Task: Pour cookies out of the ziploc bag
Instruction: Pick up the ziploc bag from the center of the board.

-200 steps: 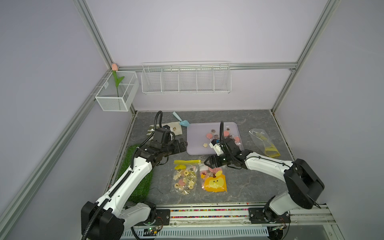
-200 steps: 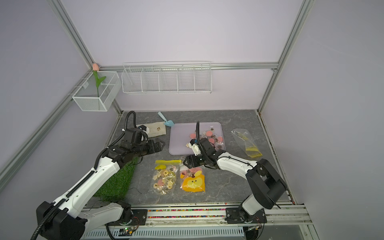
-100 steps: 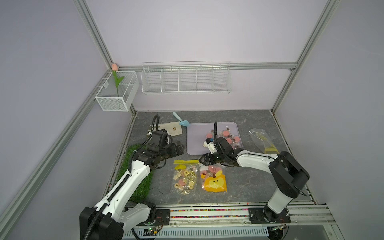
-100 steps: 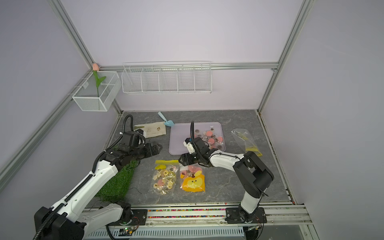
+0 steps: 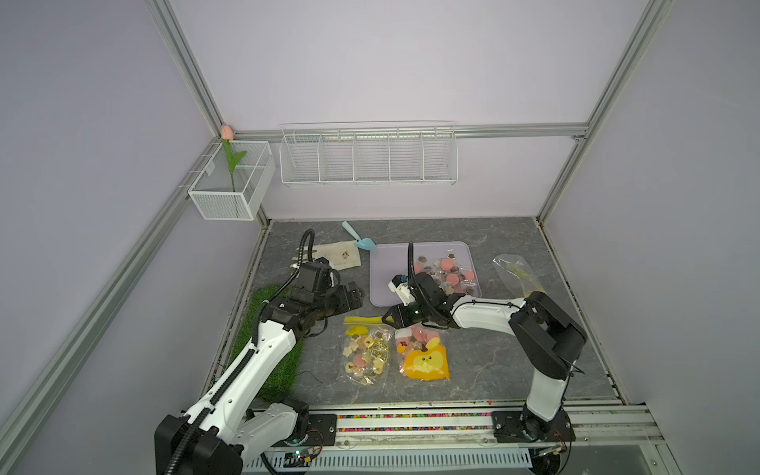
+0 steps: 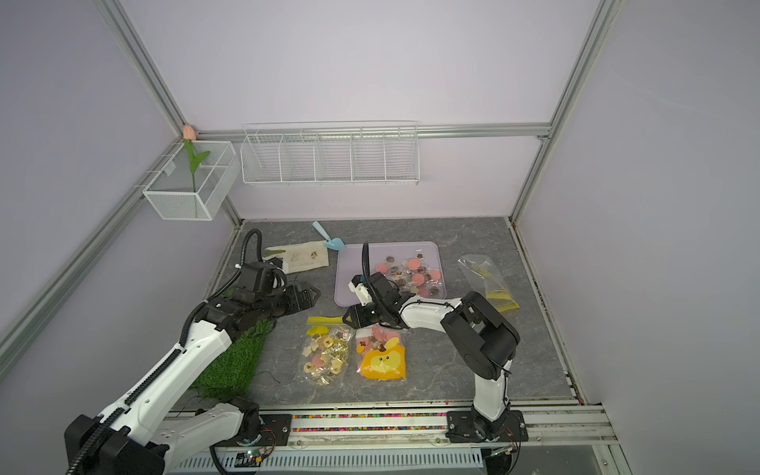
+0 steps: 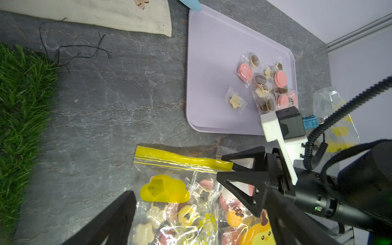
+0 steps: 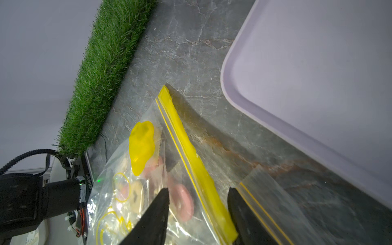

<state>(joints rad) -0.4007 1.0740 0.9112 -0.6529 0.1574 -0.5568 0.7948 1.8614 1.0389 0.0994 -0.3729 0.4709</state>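
A clear ziploc bag (image 5: 366, 353) with a yellow zip strip (image 8: 191, 152) lies flat on the grey table, holding pink, cream and brown cookies (image 5: 364, 358). My right gripper (image 5: 388, 318) is low at the right end of that strip. Its jaws stand apart, one on each side of the strip (image 7: 184, 160), not pinching it. In the right wrist view the gripper (image 8: 197, 191) frames the strip and a pink cookie (image 8: 184, 204). My left gripper (image 5: 353, 298) hovers open just left of the bag's top, with nothing in it. More wrapped cookies (image 5: 448, 271) lie on the lavender tray (image 5: 386, 271).
A second bag (image 5: 423, 357) with a yellow-orange cartoon face lies right beside the first one. An empty bag (image 5: 514, 271) lies right of the tray. A grass mat (image 5: 275, 357) runs along the left edge. A cloth pouch (image 5: 337, 255) and a blue scoop (image 5: 362, 240) lie behind.
My right gripper has slid left from the tray's front edge to the end of the yellow zip strip, and its jaws have narrowed. The left gripper has barely shifted.
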